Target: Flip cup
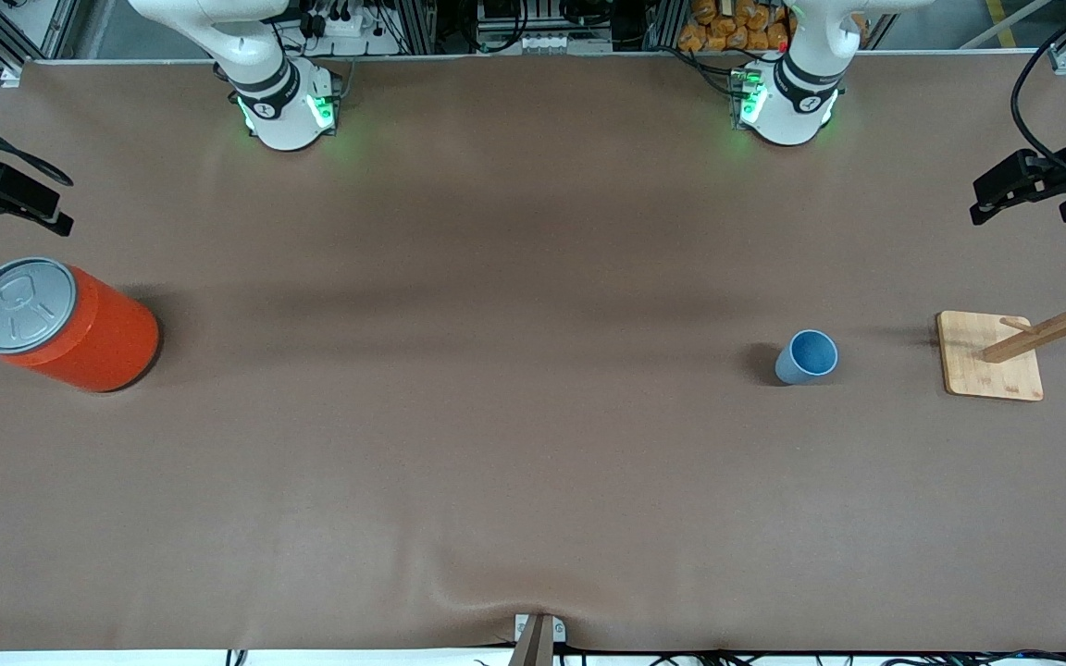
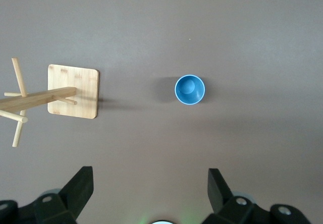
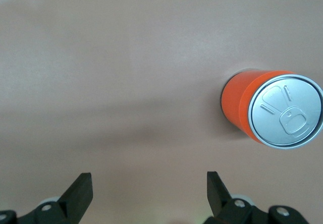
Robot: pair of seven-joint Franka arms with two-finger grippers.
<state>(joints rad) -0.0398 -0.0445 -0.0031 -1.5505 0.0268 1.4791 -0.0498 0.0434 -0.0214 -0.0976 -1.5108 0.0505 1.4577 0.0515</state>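
Grippers left (image 2: pixel 146 193) and right (image 3: pixel 149 196) agape, high above table (image 1: pixel 496 416).

We see a matt brown cloth-like cover on the table (image 1: pixel 496 416), smooth but for a wrinkle at the edge nearest the front camera. The cup (image 1: pixel 807 357) looks like smooth light-blue plastic with a soft sheen, darker blue inside. The can (image 1: pixel 66 324) has a matt orange wall and a brushed grey metal lid. The rack (image 1: pixel 1023 351) is pale bare wood with visible grain, matt. We see matt black plastic on the fingers (image 2: pixel 78 188) of both grippers.
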